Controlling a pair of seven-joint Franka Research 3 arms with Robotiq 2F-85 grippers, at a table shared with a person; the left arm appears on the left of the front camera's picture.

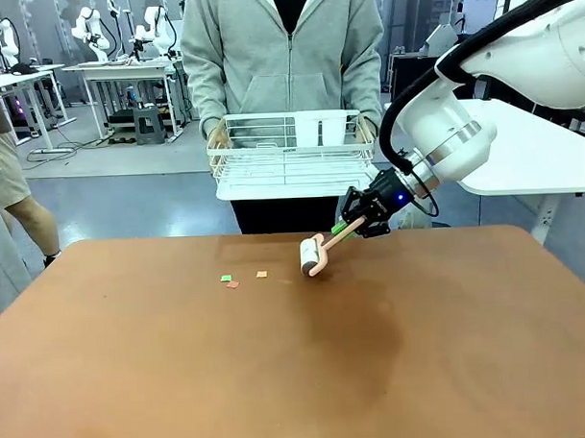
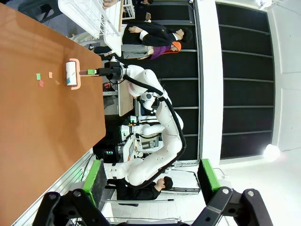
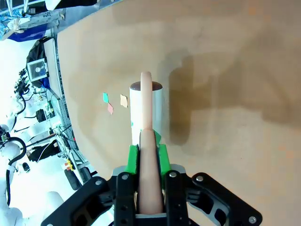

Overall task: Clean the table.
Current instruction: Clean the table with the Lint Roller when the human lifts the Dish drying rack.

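My right gripper (image 1: 355, 222) (image 3: 148, 157) is shut on the pink handle of a lint roller (image 1: 311, 254) (image 3: 146, 110). The white roll hangs just above the reddish-brown table (image 1: 298, 373) near its far edge. A green paper scrap (image 1: 226, 278), a pink scrap (image 1: 233, 284) and an orange scrap (image 1: 262, 274) lie on the table a little left of the roller. The left wrist view looks at the roller (image 2: 71, 74) and the scraps (image 2: 38, 76) from a distance, past my left gripper (image 2: 150, 181), which is open and holds nothing.
A person in a grey hoodie stands at the far side holding a white wire rack (image 1: 290, 152) above the table's edge. A white-topped table (image 1: 530, 153) stands at the back right, behind my right arm.
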